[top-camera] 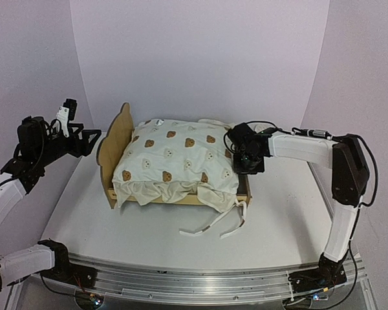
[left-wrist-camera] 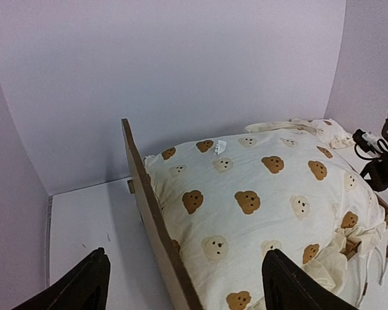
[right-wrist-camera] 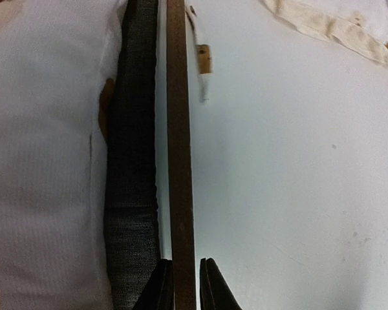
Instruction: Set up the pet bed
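The right gripper (right-wrist-camera: 185, 266) clamps the pet bed (right-wrist-camera: 132, 168) by its side rail (right-wrist-camera: 180, 97), while the left gripper (left-wrist-camera: 184, 258) hangs wide open, empty.

Desk (top-camera: 278, 213) bare front-right and left of pet bed (top-camera: 113, 139) headboard. Cushion (top-camera: 174, 161) fills frame, overhangs front rail. Tie strings (top-camera: 213, 226) trail over front desk. R tool (right-wrist-camera: 184, 287) astride right-end rail, blocks that end.

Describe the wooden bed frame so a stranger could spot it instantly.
On the white table between the two arms sits a light plywood pet bed frame. A cream bear-print cushion fills it; only the frame is rigid wood with an ear-shaped headboard.
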`<state>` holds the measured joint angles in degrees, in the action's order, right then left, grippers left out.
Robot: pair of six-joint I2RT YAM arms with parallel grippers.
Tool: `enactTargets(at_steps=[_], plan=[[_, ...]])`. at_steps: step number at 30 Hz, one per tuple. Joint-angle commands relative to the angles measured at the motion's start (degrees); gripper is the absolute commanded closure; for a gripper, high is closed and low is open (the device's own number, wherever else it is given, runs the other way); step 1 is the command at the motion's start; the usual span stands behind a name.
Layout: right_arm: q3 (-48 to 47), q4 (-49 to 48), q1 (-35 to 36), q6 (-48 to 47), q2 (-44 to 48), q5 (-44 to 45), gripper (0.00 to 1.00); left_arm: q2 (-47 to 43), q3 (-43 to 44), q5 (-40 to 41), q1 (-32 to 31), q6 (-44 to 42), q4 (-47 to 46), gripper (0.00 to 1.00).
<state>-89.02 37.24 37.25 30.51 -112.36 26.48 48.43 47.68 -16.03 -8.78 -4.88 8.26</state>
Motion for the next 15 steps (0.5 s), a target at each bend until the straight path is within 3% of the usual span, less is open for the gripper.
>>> enactTargets(at_steps=[1,5,8,11,15], plan=[[7.3,5.9,-4.8,-1.8,8.7,7.3,0.83,1.0,-1.2,-7.1,-1.8,-2.6,-5.1,0.17],[8.9,4.7,-6.6,-9.5,12.0,2.9,0.72,2.2,-1.7,-8.2,-2.7,-0.1,-5.4,0.16],[5.9,6.7,-6.7,-15.5,14.3,2.0,0.54,2.5,-1.8,-5.8,-2.7,3.9,-4.8,0.16],[1.7,11.0,-6.7,-17.9,17.9,6.7,0.38,1.7,-2.2,-1.6,-2.7,11.1,-3.4,0.15],[-3.0,12.8,-6.7,-17.0,22.7,9.8,0.36,-0.8,-4.8,4.3,-2.7,23.3,1.4,0.16]])
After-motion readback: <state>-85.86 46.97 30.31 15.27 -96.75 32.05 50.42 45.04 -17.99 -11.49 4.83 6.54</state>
